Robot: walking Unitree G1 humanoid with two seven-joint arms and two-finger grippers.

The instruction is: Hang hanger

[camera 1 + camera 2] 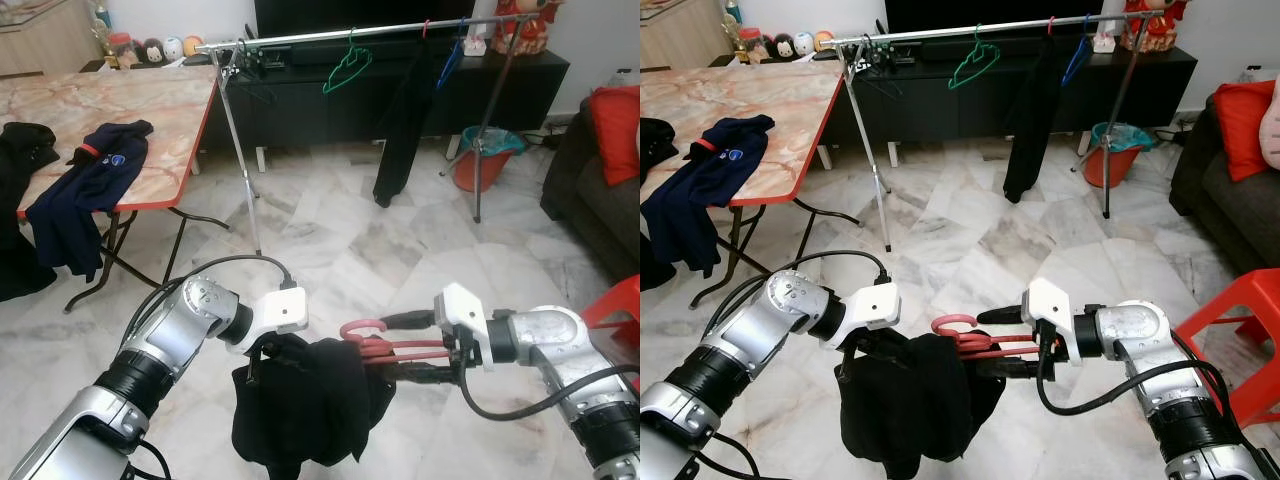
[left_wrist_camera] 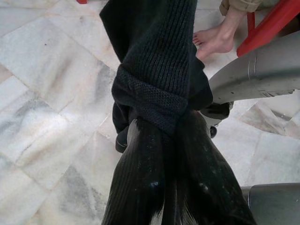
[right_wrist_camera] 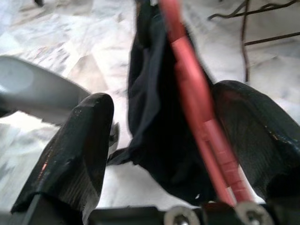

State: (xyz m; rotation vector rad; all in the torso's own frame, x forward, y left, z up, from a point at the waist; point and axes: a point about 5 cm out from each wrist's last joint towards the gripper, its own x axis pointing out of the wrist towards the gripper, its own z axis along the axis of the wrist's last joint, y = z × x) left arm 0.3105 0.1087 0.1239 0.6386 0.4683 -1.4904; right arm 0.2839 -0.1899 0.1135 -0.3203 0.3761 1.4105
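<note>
Marble-topped folding table [image 1: 150, 110] stood to the left of the clothes rail [image 1: 330, 36], a navy garment [image 1: 85, 185] draped over its near edge. Dark sofa [image 1: 590, 190] with a red cushion [image 1: 618, 120] sat to the right of the rail, a red plastic stool [image 1: 1240, 310] nearer the robot. Clothes rail, a metal bar on splayed legs, carried a green hanger [image 1: 347, 66], a hung black garment [image 1: 400, 130] and a blue hanger [image 1: 450, 60]; an orange bucket [image 1: 485, 160] stood behind its right leg. Black knitted garment [image 1: 300, 405], well in front of the rail and high over the marble floor, hung on a red hanger [image 1: 385, 347]. Left gripper [image 2: 164, 154] was pressed together, pinching the knit. Right gripper [image 3: 159, 140] had its fingers spread, the hanger's red bars lying between them beside one finger. A person's bare foot [image 2: 213, 40] rested by the stool.
</note>
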